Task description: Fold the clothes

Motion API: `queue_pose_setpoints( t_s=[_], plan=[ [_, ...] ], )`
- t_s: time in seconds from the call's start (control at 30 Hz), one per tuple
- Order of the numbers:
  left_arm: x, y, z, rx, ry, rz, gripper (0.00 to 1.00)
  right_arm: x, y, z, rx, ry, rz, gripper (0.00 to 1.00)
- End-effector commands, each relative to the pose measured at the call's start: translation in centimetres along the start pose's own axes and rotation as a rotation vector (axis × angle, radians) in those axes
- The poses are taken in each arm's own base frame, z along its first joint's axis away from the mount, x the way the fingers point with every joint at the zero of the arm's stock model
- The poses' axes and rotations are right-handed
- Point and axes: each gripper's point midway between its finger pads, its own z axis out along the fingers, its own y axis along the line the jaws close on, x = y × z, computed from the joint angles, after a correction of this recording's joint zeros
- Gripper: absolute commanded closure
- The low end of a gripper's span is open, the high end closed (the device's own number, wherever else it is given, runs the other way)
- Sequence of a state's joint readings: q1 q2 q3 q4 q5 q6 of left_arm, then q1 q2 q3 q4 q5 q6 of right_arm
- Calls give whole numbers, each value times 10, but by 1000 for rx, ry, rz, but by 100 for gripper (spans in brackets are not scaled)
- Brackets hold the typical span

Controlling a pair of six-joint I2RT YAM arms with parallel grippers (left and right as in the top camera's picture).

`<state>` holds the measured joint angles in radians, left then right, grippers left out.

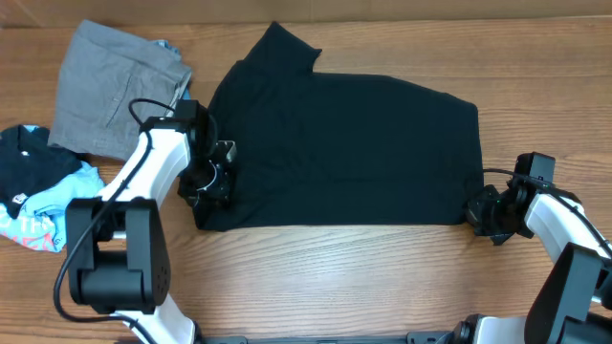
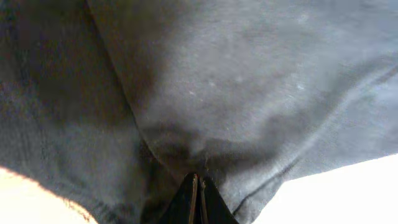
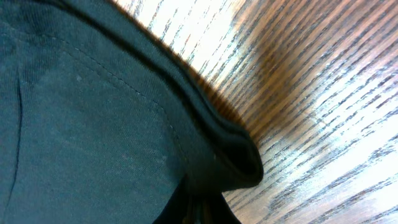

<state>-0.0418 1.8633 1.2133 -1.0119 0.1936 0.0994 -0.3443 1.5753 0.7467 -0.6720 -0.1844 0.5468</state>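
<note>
Black short-sleeved T-shirt of soft cloth [image 1: 344,153] lies spread flat across the middle of the brown wood-grain table [image 1: 382,287], one sleeve poking out at the far edge; I cannot tell how many layers it already has. I read this as the start of a fold, with both near corners taken. To the left of the shirt sit the grey folded trousers [image 1: 110,91] and, nearer me, the crumpled black and light-blue printed garment [image 1: 38,191]. My left gripper [image 1: 212,182] is down at the near-left corner, its arm reaching in low with the wrist bent toward the cloth; its fingers are pressed together and, in the wrist view, puckers run straight into the tips, so I take it as pinched on the shirt. My right gripper [image 1: 481,212] sits low at the near-right corner, fingers together, the rolled hem seemingly caught between them. Next, the left should open and grip again at the near-left corner, the shirt staying flat.
</note>
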Motion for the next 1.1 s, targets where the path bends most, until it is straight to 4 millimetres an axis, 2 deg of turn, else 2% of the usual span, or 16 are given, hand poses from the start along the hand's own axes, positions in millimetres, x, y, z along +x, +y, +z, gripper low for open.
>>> queue_pose_setpoints(
  t_s=[0.0,0.13,0.33,0.37,0.4,0.47,0.53,0.57,0.7,0.83,0.97,1.07],
  plan=[
    [-9,19,-1,-51,-35,-53,96,4,-22,5,101,-1,13,96],
    [-38,30,-15,-59,-147,-64,96,9,-34,4,162,7,66,96],
    [-70,32,-37,-72,-261,-46,91,6,-45,1,224,-22,69,96],
    [-74,32,-41,-73,-275,-43,84,5,-45,1,225,-23,69,96],
    [-76,32,-43,-74,-282,-42,70,5,-45,1,225,-23,68,96],
    [-76,31,-45,-73,-280,-42,61,5,-45,1,225,-23,68,96],
    [-66,29,-43,-64,-240,-49,52,6,-46,1,227,-20,68,96],
    [-58,27,-41,-53,-205,-56,51,7,-46,1,230,-19,68,96],
    [-14,19,-34,-18,-25,-93,50,7,-48,0,240,-18,69,96],
    [19,14,-31,-2,104,-117,53,7,-48,1,240,-17,69,96],
    [25,15,-22,-1,120,-110,56,7,-48,0,240,-17,69,96],
    [18,21,-11,-25,83,-100,66,7,-48,0,240,-17,69,96]
  ],
)
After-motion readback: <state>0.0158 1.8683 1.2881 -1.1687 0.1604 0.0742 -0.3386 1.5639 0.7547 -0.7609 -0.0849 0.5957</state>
